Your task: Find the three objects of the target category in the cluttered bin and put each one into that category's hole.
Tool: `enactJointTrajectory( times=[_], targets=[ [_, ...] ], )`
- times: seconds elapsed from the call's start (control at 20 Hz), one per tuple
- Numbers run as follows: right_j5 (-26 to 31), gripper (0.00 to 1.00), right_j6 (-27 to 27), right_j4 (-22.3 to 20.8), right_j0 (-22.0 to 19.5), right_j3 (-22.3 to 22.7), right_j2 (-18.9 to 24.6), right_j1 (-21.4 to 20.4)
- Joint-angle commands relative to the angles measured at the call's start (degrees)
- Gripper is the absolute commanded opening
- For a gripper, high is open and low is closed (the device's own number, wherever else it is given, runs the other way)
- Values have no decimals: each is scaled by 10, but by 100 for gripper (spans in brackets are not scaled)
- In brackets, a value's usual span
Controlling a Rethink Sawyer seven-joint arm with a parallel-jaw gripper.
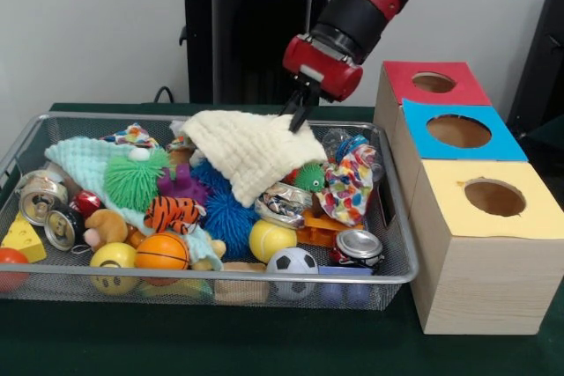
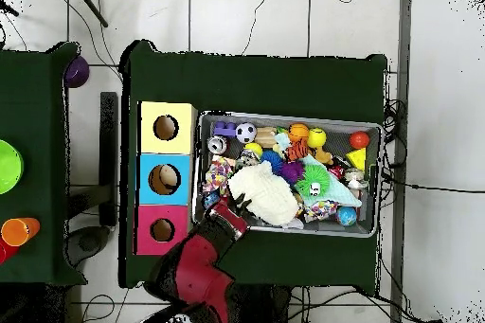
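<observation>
The wire mesh bin [image 1: 220,277] is full of toys, cans and cloths; it also shows in the overhead view [image 2: 284,116]. One printed white cloth [image 1: 348,187] lies crumpled at the bin's right side, also seen from overhead [image 2: 220,175]. Another [image 1: 132,136] peeks out at the back left, partly buried. A third cannot be made out. My gripper [image 1: 298,119] hangs over the bin's far edge, its tips together on the far edge of the cream waffle cloth [image 1: 251,151]. From overhead, the gripper [image 2: 237,207] is at that cloth's edge. The yellow-panelled hole [image 1: 494,197] is in the nearest box, seen from overhead too [image 2: 166,128].
Blue-panelled [image 1: 458,131] and red-panelled [image 1: 434,82] holes sit behind the yellow one. In the bin lie a mint-green cloth [image 1: 79,160], a green spiky ball [image 1: 135,178], a tiger toy [image 1: 172,211], a soccer ball [image 1: 292,261] and crushed cans [image 1: 357,246].
</observation>
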Motion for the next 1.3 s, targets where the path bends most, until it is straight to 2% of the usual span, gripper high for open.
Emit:
enactJointTrajectory(
  times=[0.05,0.25,0.4,0.75,0.95,1.3],
  targets=[
    [-209,0,38,223,121,-13,-56,126],
    [-297,0,14,327,156,-14,-64,184],
    [-328,0,2,373,165,-18,-60,204],
    [-299,0,-10,404,171,-14,-43,186],
    [-296,0,-8,426,176,-12,-36,190],
    [-280,0,-2,431,175,-10,-31,181]
  ],
)
